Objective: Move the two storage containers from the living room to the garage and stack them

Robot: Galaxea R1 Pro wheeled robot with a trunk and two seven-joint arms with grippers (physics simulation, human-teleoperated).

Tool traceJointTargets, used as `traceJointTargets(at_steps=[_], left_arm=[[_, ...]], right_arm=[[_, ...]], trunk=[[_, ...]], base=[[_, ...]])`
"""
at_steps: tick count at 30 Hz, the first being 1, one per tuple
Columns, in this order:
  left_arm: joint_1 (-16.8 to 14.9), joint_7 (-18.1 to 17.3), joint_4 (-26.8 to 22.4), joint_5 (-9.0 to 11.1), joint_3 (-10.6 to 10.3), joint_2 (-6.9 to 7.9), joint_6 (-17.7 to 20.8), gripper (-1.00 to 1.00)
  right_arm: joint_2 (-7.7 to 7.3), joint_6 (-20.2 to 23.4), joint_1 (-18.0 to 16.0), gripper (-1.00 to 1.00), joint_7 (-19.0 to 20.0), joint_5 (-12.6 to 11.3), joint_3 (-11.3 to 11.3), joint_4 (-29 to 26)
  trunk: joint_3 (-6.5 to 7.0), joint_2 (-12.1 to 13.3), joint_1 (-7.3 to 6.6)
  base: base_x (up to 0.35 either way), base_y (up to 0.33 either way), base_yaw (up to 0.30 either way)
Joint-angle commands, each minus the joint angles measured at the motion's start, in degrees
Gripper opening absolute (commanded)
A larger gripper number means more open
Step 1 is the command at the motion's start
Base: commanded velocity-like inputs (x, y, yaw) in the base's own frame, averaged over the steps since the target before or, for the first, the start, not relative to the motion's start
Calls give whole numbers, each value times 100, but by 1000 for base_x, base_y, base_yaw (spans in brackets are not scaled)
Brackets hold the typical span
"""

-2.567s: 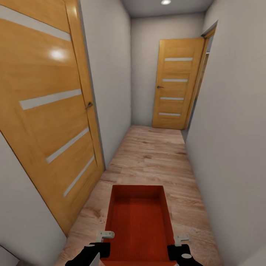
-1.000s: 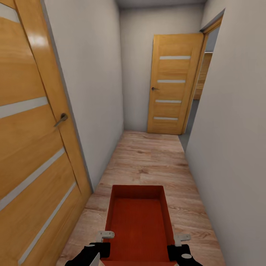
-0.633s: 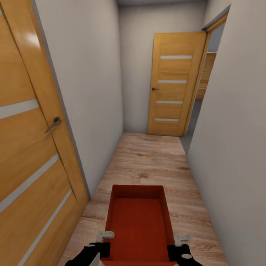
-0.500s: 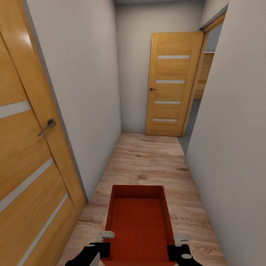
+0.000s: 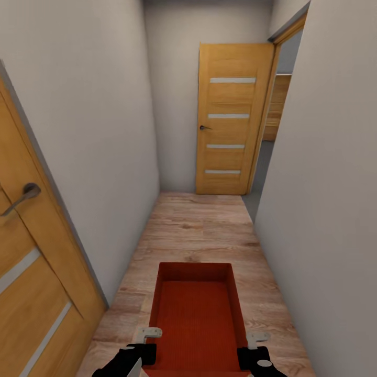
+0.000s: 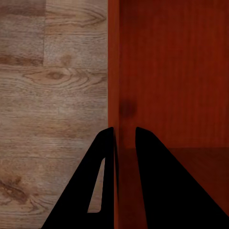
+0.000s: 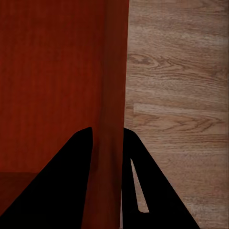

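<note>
Rolling on down the hall, near door (image 5: 31, 251) sliding off at left and far door (image 5: 230, 120) nearer, container (image 5: 198, 314) carried low out front, left gripper (image 6: 125, 138) and right gripper (image 7: 107, 136) each pinching a side wall, garage not reached.

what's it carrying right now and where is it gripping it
One orange-red storage container, held by both grippers: the left gripper has its jaws clamped over one long side wall, the right gripper over the opposite wall.
</note>
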Motion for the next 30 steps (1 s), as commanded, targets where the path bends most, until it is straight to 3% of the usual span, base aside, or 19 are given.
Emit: traceJointTargets(at_steps=[1, 30], left_arm=[[-3, 56, -37, -66, -14, -2, 37, -100], [-3, 56, -37, -66, -14, -2, 33, -100]], right_arm=[[-2, 96, -4, -100, -91, -132, 6, 28], [-3, 95, -4, -100, -91, -132, 6, 28]], trunk=[[-5, -3, 3], [-5, -3, 3]], base=[[320, 0, -12], [320, 0, 0]])
